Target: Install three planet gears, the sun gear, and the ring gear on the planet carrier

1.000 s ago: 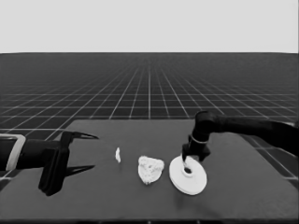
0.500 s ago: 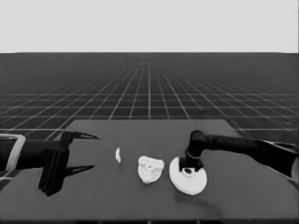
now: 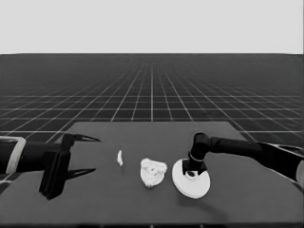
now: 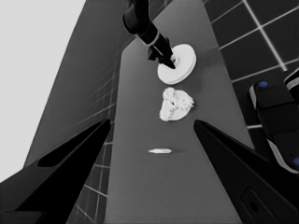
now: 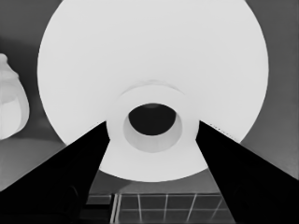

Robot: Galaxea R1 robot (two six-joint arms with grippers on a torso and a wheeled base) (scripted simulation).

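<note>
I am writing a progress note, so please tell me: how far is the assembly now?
Done, it seems: the gears sit bunched on the smaller round part, and none lies loose. In hand: the right gripper clasps the hub of the larger round part, which lies beside that stack. Left: placing it over the gears. The left gripper waits open at the table's left end.

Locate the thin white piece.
Head view: the thin white piece lies left of centre on the table, between the parked left hand and the gear cluster.
</note>
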